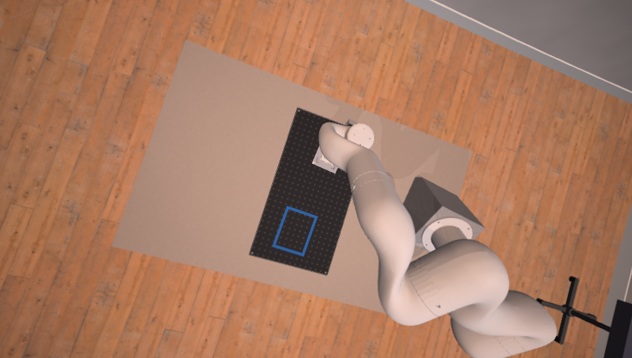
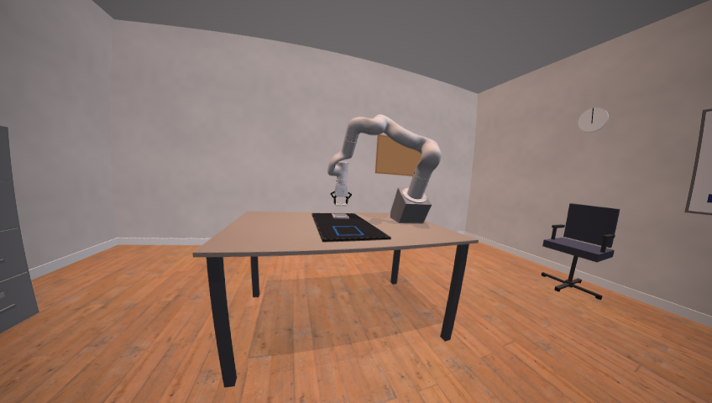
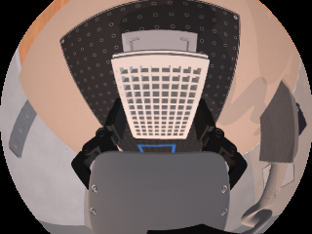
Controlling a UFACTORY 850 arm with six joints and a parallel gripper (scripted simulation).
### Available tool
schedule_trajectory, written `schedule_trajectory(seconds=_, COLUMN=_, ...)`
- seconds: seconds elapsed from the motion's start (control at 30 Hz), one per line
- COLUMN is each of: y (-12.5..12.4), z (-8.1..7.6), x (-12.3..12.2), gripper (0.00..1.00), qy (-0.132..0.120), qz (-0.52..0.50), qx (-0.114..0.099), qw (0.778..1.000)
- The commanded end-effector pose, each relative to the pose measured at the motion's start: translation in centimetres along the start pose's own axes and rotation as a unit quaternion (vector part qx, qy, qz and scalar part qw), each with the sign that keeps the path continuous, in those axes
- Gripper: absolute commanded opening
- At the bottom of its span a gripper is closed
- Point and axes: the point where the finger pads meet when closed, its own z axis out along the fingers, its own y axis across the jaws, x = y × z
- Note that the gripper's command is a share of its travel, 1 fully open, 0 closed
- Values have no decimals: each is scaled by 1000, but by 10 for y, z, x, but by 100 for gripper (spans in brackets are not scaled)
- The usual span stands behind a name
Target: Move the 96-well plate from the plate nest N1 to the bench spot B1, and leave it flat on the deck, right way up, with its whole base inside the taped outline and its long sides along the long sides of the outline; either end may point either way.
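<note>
My gripper (image 3: 160, 106) is shut on the white 96-well plate (image 3: 162, 97) and grips it across its long sides. The plate hangs level, right way up, above the grey plate nest N1 (image 3: 159, 43), whose far edge shows beyond the plate. In the exterior view the gripper (image 2: 341, 201) holds the plate clear above the nest (image 2: 340, 215). In the top view the arm covers most of the plate and the nest (image 1: 323, 162). The blue taped outline B1 (image 1: 294, 230) lies at the near end of the black deck (image 1: 305, 190), and it also shows in the wrist view (image 3: 156, 148) and in the exterior view (image 2: 348, 230).
The arm's grey base block (image 1: 437, 210) stands on the table to the right of the deck. The black perforated deck lies on a tan table (image 2: 319, 234). An office chair (image 2: 582, 239) stands far off to the right.
</note>
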Motion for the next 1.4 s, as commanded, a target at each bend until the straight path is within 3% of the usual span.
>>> schedule_trajectory(seconds=0.0, y=-1, z=-1, x=0, gripper=0, qy=0, qz=0, qx=1, qw=1000)
schedule_trajectory(seconds=1.37, y=-3, z=3, x=-120, gripper=0, qy=0, qz=-25, qx=1, qw=1000)
